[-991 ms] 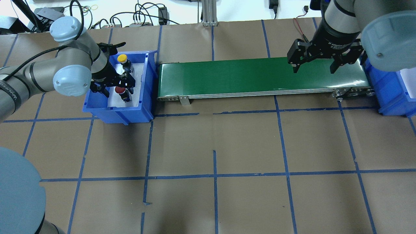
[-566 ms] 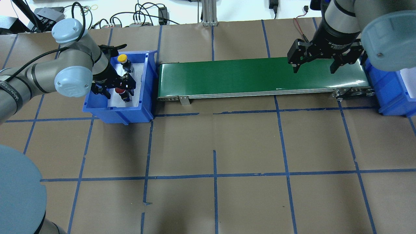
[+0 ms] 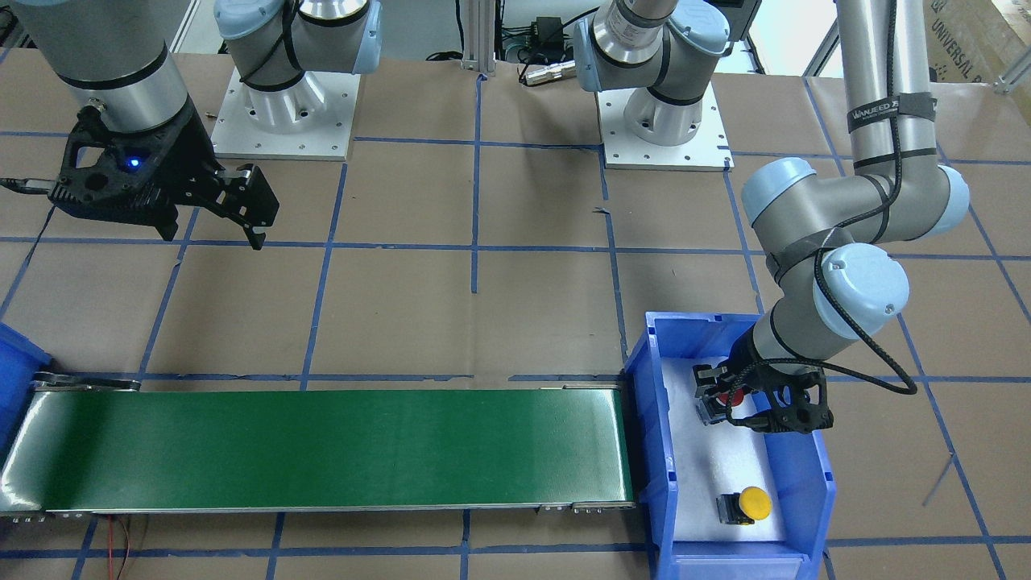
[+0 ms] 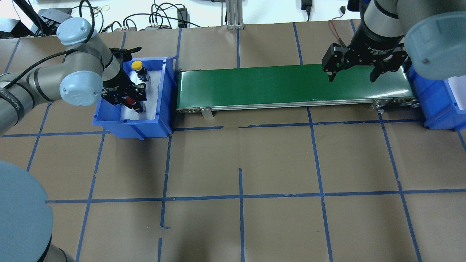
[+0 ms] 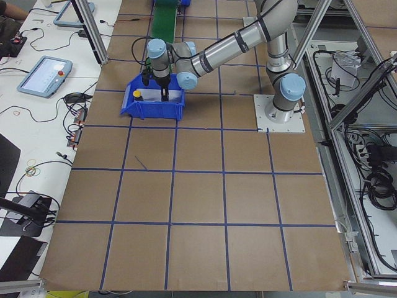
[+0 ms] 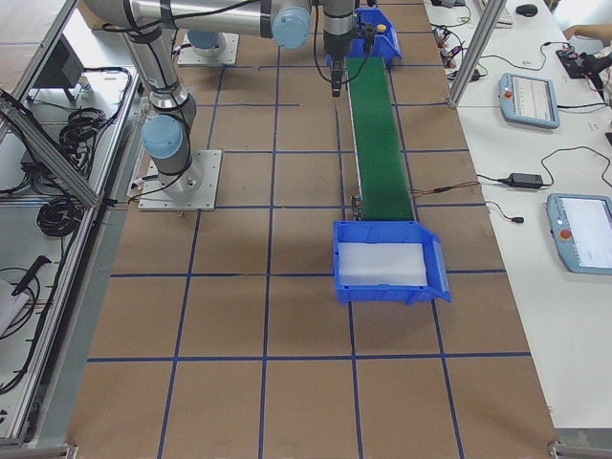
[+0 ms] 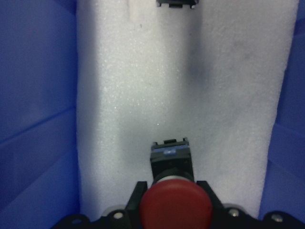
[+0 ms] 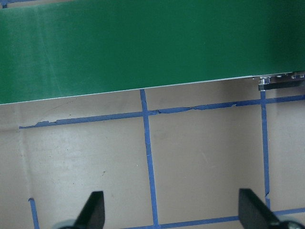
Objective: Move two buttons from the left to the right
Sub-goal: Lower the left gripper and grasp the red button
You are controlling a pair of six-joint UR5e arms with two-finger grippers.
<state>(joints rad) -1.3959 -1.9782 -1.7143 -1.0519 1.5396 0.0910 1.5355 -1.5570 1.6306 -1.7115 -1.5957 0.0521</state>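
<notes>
- Left wrist-mounted view puts the red button (image 7: 176, 206) right between the fingers (image 7: 137, 198) of the left gripper (image 4: 130, 99), which look pressed against its neck just behind the cap; we judge it gripped, low inside the left bin (image 4: 165, 109) on the white foam (image 7: 190, 86)
- That hold is on a narrow neck under a rounded cap, so we fear the button could tip or slip out during the lift if the pads catch only an edge
- The bin wall stands near the gripper on the belt side; a sideways move before enough height is gained could knock the button loose or drag the bin
- The yellow button (image 4: 137, 65) lies at the far end of the same bin, well apart from the gripper, so we see little risk of bumping it
- A tilted release on the green conveyor belt (image 4: 273, 85) could let the round cap roll the button off an edge
- The right gripper (image 4: 351, 74) hangs spread wide and empty above the belt's other end, beside the right bin (image 4: 433, 105); a button arriving crooked there might be missed
</notes>
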